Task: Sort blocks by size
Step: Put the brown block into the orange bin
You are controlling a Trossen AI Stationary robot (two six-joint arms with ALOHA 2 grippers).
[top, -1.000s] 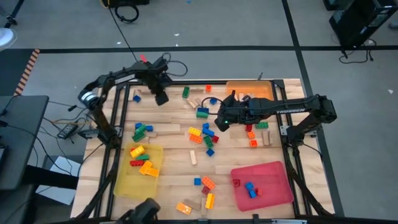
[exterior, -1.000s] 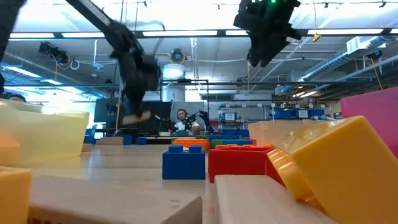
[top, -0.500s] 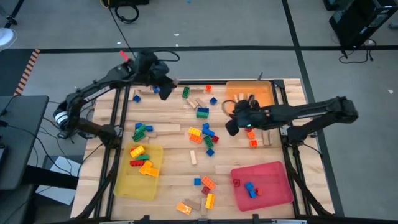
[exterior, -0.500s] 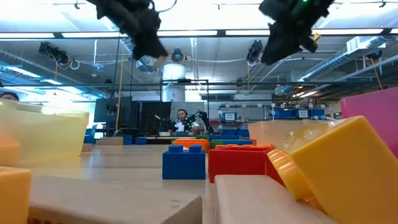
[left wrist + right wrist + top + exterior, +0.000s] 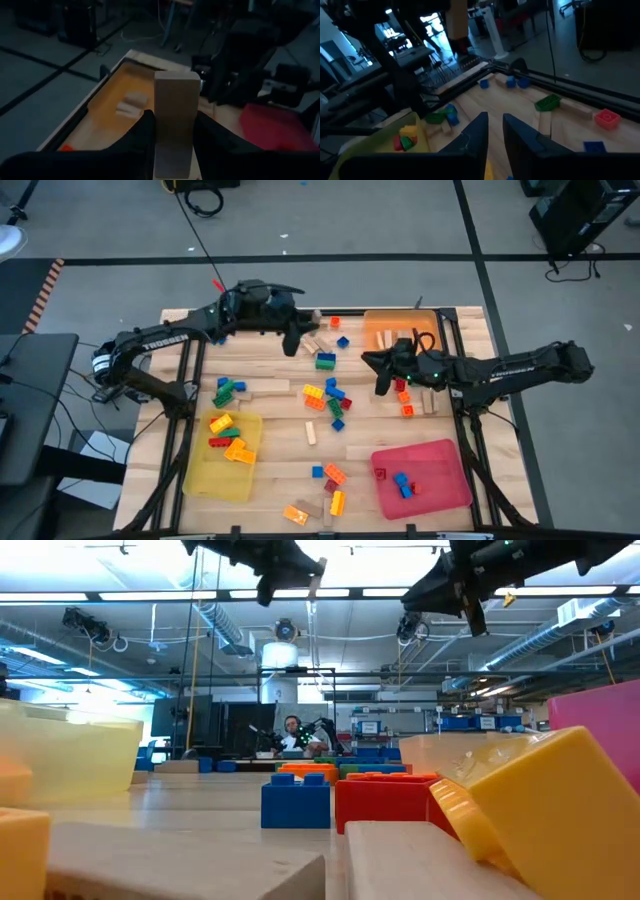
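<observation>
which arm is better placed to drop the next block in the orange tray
Left. The left gripper already holds a plain tan wooden block and hangs near the flat orange tray. The right gripper is slightly open with nothing visible between its fingers, above the table beside that tray.

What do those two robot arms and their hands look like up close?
Both arms are dark, slim and jointed, with white lettering along the forearm. The left hand and right hand each end in two flat black fingers. A small green light glows near the right wrist.
</observation>
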